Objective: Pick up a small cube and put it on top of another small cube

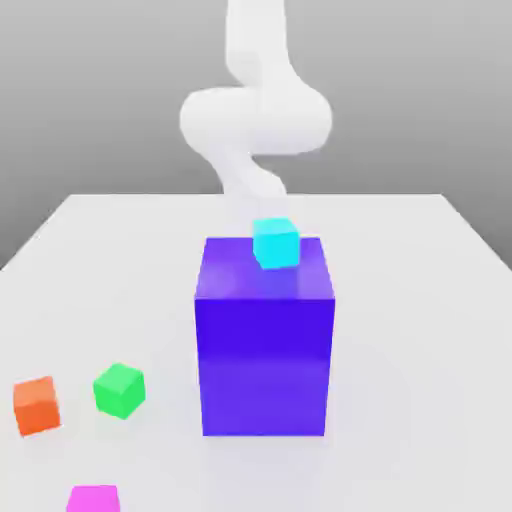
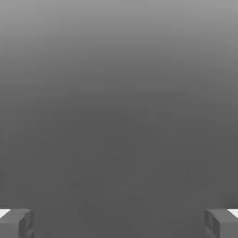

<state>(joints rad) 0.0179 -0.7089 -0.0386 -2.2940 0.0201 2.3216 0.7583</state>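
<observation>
The small magenta-pink cube [image 1: 94, 498] lies at the table's front edge on the exterior view's left, partly cut off by the picture's edge. The small green cube [image 1: 119, 390] sits on the table a little behind it, apart from it. My white arm [image 1: 255, 120] rises at the back of the table, far from both cubes. In the hand view my gripper [image 2: 119, 224] is open, its two grey fingertips [image 2: 16, 223] standing wide apart with nothing between them, facing a plain grey background.
A big blue-violet block [image 1: 265, 350] stands in the middle of the white table [image 1: 420, 330], with a cyan cube [image 1: 275, 243] on its top. An orange cube [image 1: 37, 405] lies left of the green one.
</observation>
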